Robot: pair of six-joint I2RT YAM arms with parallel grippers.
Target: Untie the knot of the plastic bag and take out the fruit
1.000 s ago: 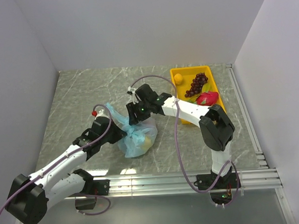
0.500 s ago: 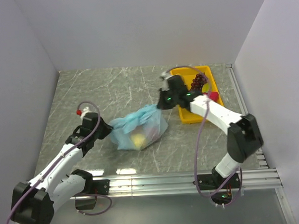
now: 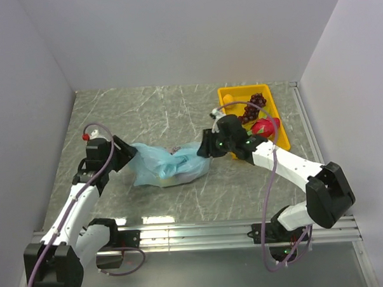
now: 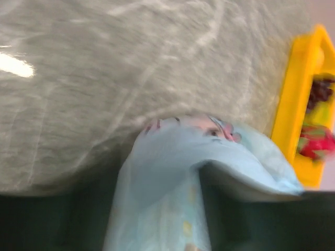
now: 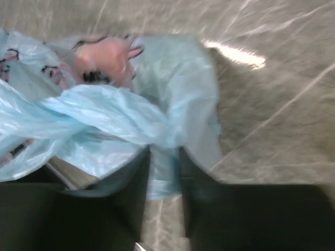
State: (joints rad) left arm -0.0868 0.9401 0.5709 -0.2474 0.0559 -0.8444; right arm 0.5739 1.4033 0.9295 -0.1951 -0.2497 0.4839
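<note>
On the surface's middle, the plastic bag (image 3: pixel 170 165) lies stretched between left end effector (image 3: pixel 123 156) and right end effector (image 3: pixel 206 149), each letting go of one end; untying likely continues, needing a further outward pull.

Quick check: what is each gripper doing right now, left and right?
Left gripper: letting go of the plastic bag.
Right gripper: letting go of the plastic bag's other end.

The plastic bag (image 5: pixel 104 112) carries a dark print, too blurred to read; no other lettering shows.
</note>
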